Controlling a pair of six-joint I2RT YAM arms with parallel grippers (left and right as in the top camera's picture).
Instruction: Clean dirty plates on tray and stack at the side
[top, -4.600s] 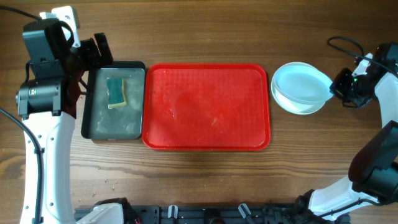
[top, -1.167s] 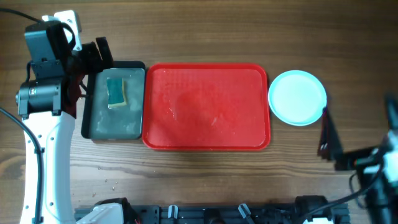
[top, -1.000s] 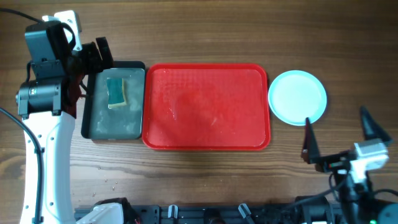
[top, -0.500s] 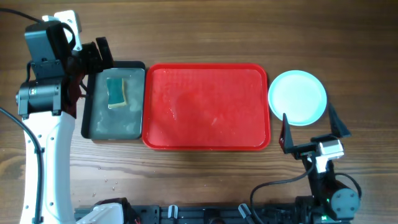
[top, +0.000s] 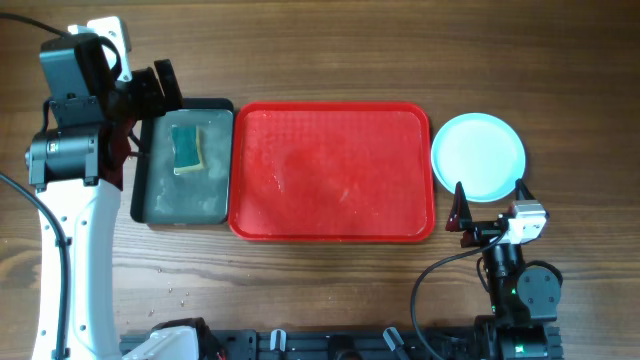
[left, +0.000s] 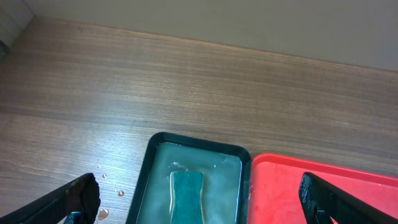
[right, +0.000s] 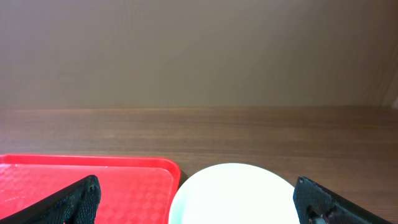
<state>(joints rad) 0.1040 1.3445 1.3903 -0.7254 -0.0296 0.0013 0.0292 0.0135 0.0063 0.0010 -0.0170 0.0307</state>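
The red tray (top: 330, 225) lies mid-table with nothing on it, only wet streaks; its corner shows in the left wrist view (left: 323, 193) and the right wrist view (right: 124, 186). The plates (top: 478, 157) sit stacked on the wood just right of the tray, a light turquoise one on top; the ones beneath are hidden. My right gripper (top: 490, 205) is open and empty, just in front of the stack (right: 233, 193). My left gripper (top: 155, 88) is open and empty at the far left corner of the black tray.
A narrow black tray (top: 183, 205) holding cloudy water and a green sponge (top: 187, 148) stands against the red tray's left side; the left wrist view shows the sponge (left: 186, 196) between my fingers. Water drops (left: 102, 211) lie on the wood beside it.
The right arm has drawn back from the plates, risen and settled just in front of the stack. The top plate now lies flat. The left arm has not moved.
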